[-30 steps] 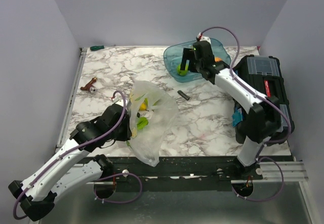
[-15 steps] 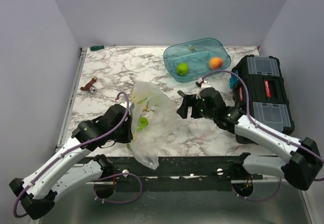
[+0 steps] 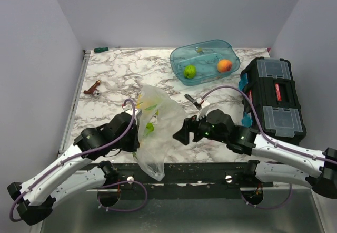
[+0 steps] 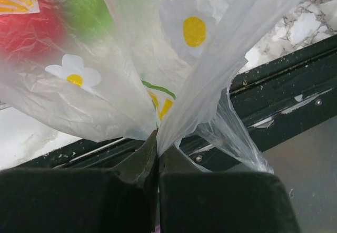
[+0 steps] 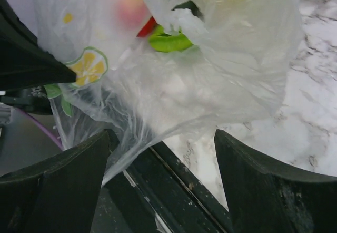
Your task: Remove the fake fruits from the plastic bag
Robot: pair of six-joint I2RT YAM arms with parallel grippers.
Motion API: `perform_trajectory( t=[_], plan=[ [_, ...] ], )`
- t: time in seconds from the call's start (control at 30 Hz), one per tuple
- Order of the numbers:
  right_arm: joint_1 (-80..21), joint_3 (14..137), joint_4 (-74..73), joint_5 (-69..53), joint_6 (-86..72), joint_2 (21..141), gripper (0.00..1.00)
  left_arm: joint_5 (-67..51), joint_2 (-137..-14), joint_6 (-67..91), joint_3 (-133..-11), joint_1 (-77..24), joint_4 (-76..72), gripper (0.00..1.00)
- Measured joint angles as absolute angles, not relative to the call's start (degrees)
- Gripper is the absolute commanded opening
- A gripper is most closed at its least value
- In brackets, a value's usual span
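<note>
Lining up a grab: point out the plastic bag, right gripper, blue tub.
plastic bag (image 3: 160, 118), top view, crinkled middle.
right gripper (image 3: 179, 132), top view, between its fingertips.
blue tub (image 3: 207, 64), top view, bare floor.

A white and grey marbled counter (image 3: 131, 69) carries everything. At its far edge, right of the middle, stands a see-through teal oval tub (image 3: 177, 59) with an orange ball (image 3: 225, 65) inside, near the tub's right end. A black toolbox (image 3: 274, 98) with clear lid compartments sits along the right edge. A small green-handled object (image 3: 100, 49) lies in the far left corner. A little brown and red piece (image 3: 93, 89) lies near the left edge, and a short black stick (image 3: 189, 98) lies near the middle.
</note>
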State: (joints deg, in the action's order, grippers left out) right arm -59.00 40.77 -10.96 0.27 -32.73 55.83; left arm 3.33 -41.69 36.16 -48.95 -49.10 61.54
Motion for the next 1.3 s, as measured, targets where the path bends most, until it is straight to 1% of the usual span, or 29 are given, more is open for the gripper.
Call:
perform_trajectory(
  t=[0.1,0.2,0.3,0.47,0.57,0.7,0.97,1.13,1.3],
  plan=[
    [-62.43,41.12,-5.63,1.34,-33.12,59.81,0.82,4.93,-40.69,36.99,-48.95,-49.28,61.82,0.0],
    [-68.77,44.14,-1.19,3.03,-31.48,68.99,0.83,6.04,-40.38,37.6,-48.95,-49.28,62.11,0.0],
    [-71.92,46.85,3.64,4.49,-28.93,76.93,0.84,7.09,-41.6,38.28,-48.95,-49.45,62.46,0.0],
    [-71.99,47.42,12.58,8.95,-24.18,85.12,0.84,8.58,-44.66,39.29,-48.95,-49.76,62.96,0.0],
    [-71.79,47.77,17.87,11.14,-20.99,90.15,0.84,8.95,-44.31,39.42,-48.95,-49.98,63.09,0.0],
    [-71.75,48.8,22.48,13.39,-16.34,96.01,0.86,9.67,-43.16,39.68,-48.95,-50.0,63.2,0.0],
    [-69.21,52.21,27.49,14.83,-9.91,100.12,0.88,10.83,-40.73,40.23,-48.95,-50.0,63.4,0.0],
    [-66.96,53.54,30.81,14.83,-8.91,104.51,0.92,10.96,-39.92,40.34,-48.95,-50.0,63.37,0.0],
    [-66.94,54.68,32.25,14.68,-8.93,109.1,0.96,10.96,-39.97,40.34,-48.95,-50.02,63.37,0.0]
  ],
)
